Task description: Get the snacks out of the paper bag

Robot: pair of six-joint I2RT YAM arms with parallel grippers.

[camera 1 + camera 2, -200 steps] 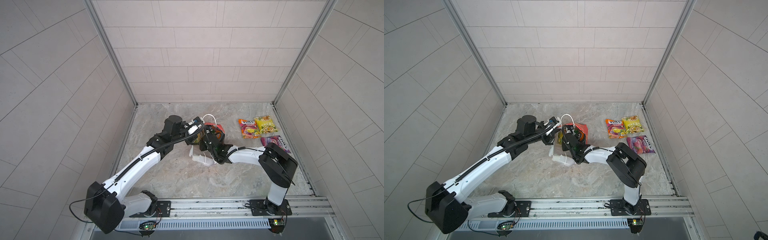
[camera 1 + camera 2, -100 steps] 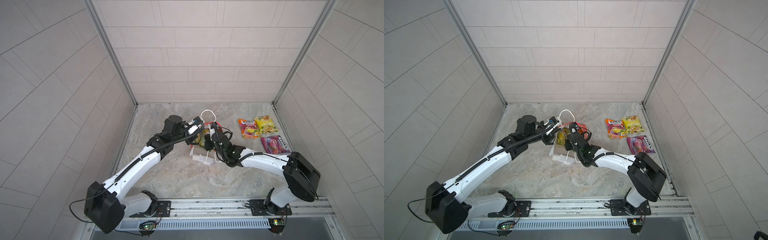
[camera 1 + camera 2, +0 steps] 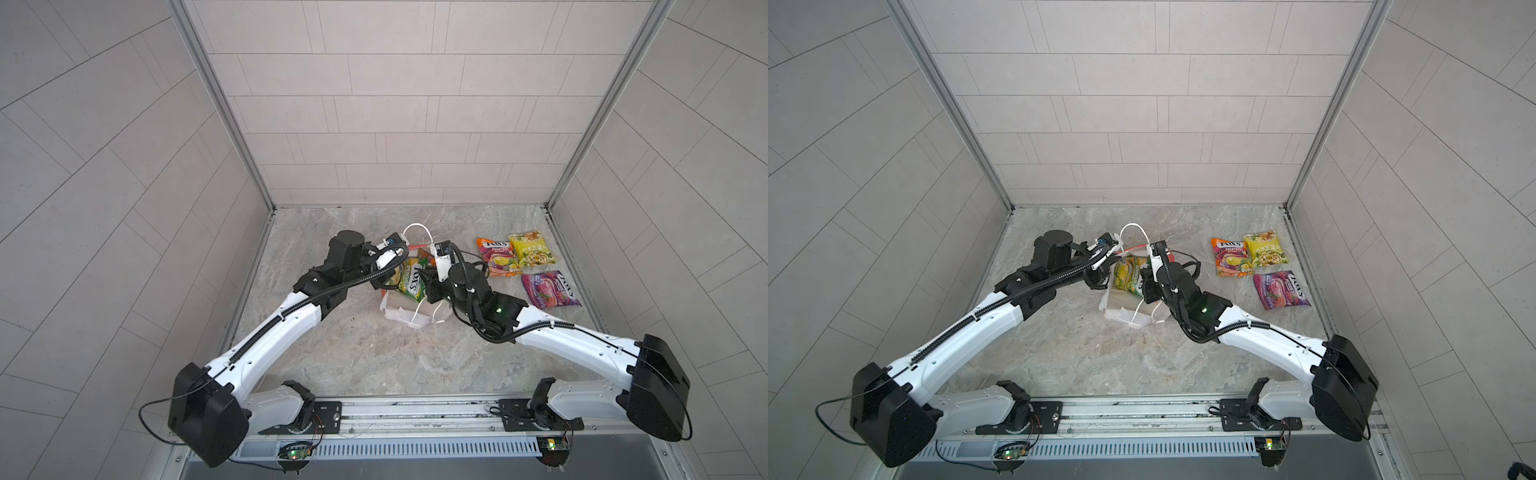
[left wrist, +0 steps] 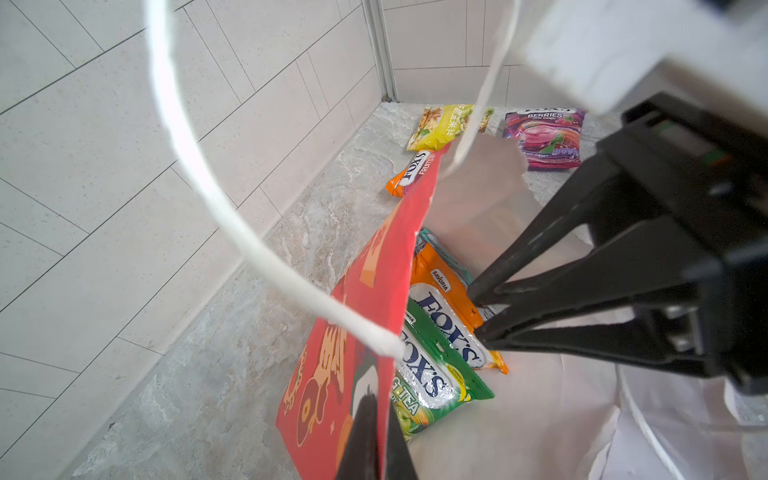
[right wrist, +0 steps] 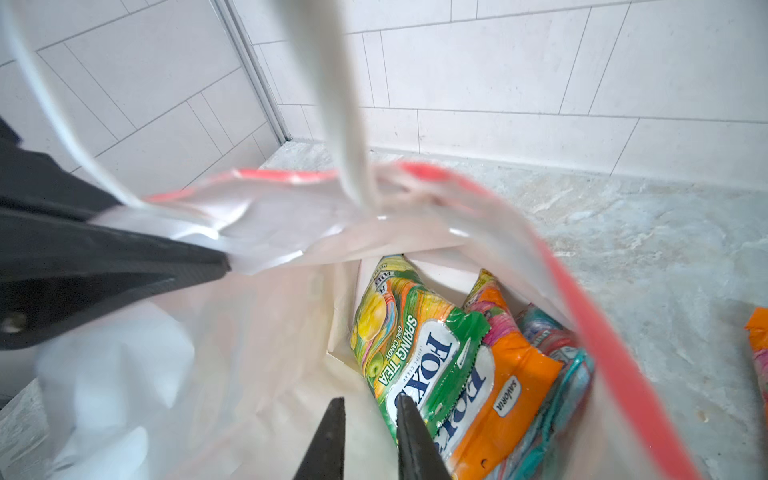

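Clamping paper bag (image 4: pixel 386 257) wall with left gripper (image 4: pixel 376 415), right gripper (image 5: pixel 370 401) slightly apart inside beside green packet (image 5: pixel 399 332), purple packet (image 3: pixel 550 289) at three o'clock

- The right arm (image 3: pixel 561 336) has unfolded, and its elbow now lies low and out to the right.
- The right tool (image 5: pixel 370 398) has parted slightly inside the bag (image 4: pixel 361 291).
- The bag's mouth gapes wider, so a green packet (image 3: pixel 409 279) now shows.
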